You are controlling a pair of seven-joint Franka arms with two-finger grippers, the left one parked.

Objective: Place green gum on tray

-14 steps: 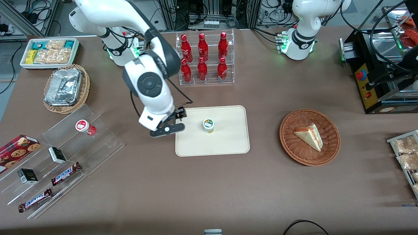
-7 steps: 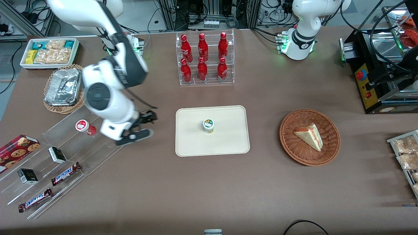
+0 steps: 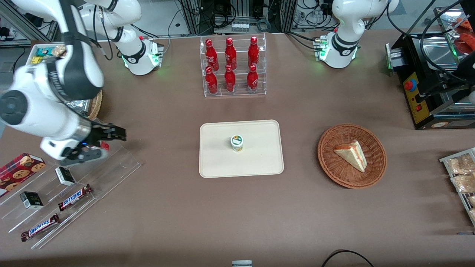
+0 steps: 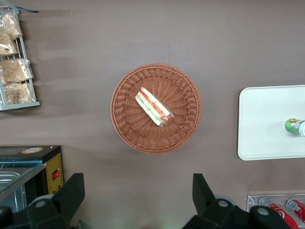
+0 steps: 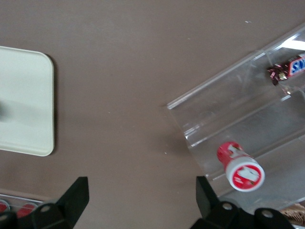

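The green gum [image 3: 236,142], a small white bottle with a green and yellow lid, stands upright near the middle of the cream tray [image 3: 259,155]. Both also show in the left wrist view, the gum [image 4: 295,126] on the tray [image 4: 267,119]. My right gripper [image 3: 101,144] is open and empty. It hangs well away from the tray, toward the working arm's end of the table, above the clear display stand [image 3: 74,174]. In the right wrist view the gripper [image 5: 142,200] is over bare table, between the tray's corner [image 5: 24,100] and the red-lidded bottle [image 5: 240,167].
The red-lidded gum bottle [image 3: 105,145] on the stand is mostly covered by my gripper. Snickers bars [image 3: 74,196] and small boxes lie lower on the stand. A rack of red cola bottles [image 3: 232,66] stands farther back. A wicker basket with a sandwich [image 3: 351,155] lies toward the parked arm.
My right arm has swung from the tray's edge toward the working arm's end and now hangs over the display stand. The green gum has stayed upright on the tray.
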